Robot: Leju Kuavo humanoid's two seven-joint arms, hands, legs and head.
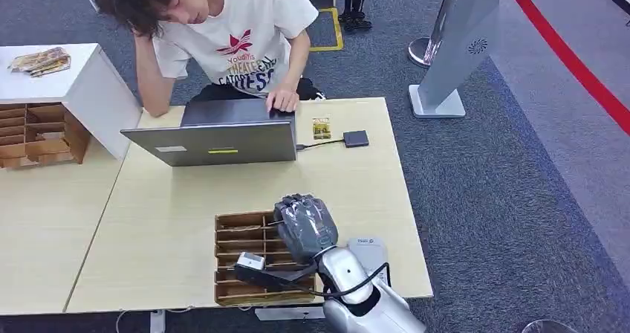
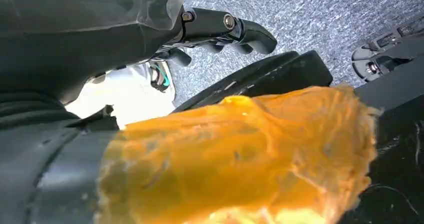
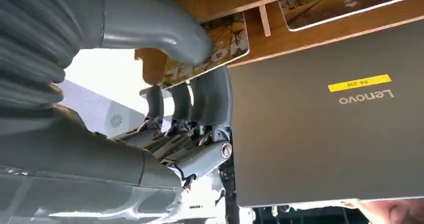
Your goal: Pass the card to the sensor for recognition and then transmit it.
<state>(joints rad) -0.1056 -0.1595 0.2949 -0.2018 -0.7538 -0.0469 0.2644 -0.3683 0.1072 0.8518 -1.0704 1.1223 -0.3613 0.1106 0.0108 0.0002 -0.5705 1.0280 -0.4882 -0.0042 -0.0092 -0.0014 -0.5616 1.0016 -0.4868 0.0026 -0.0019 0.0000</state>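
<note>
My right hand [image 1: 304,225] hovers over the far right corner of a wooden slotted tray [image 1: 238,292] at the table's near edge. In the right wrist view its thumb [image 3: 155,26] and fingers [image 3: 207,96] pinch the edge of a picture card [image 3: 227,36] at the tray's slots. Another card [image 3: 350,1] lies in a neighbouring slot. A small black sensor [image 1: 356,138] sits on the far side of the table, cabled to a grey laptop [image 1: 223,140]. A small card [image 1: 321,128] lies just left of the sensor. My left hand [image 2: 225,29] hangs over grey carpet, its fingers loose and holding nothing.
A person sits behind the table, one hand [image 1: 282,99] on the laptop. A white device [image 1: 369,247] lies by my right forearm. A white cabinet [image 1: 93,88] with wooden slots stands at the left. A grey stand [image 1: 453,58] rises on the carpet to the right.
</note>
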